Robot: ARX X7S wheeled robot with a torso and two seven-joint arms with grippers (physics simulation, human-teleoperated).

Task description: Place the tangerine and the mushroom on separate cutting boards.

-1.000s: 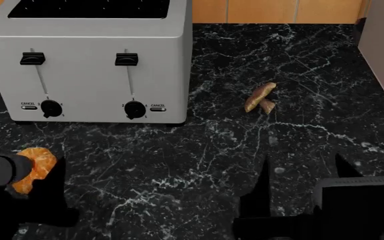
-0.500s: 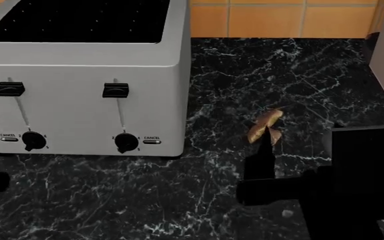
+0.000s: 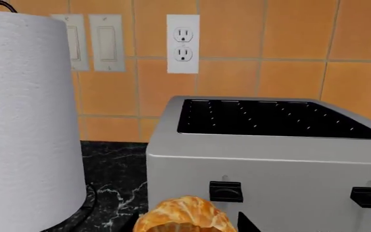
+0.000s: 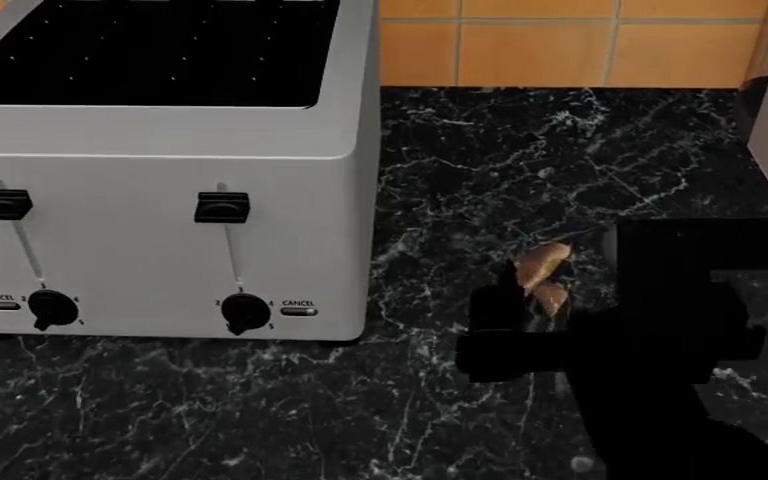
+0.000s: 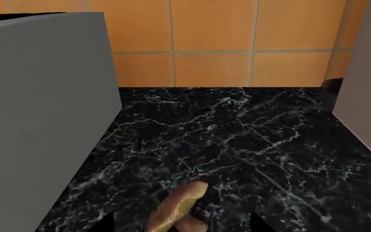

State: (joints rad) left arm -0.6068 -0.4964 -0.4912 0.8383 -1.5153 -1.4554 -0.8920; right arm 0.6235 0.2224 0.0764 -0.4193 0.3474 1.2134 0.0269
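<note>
Right arm (image 4: 664, 340): flat black, blocky silhouette; no markings visible.

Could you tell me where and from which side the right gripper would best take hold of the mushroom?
Probably across the cap. The mushroom lies on its side on the black counter, cap tilted up and away, stubby stem low beside it. The right gripper is already straddling it from the near side, so coming in low from there and closing on the cap's flanks looks best.
</note>
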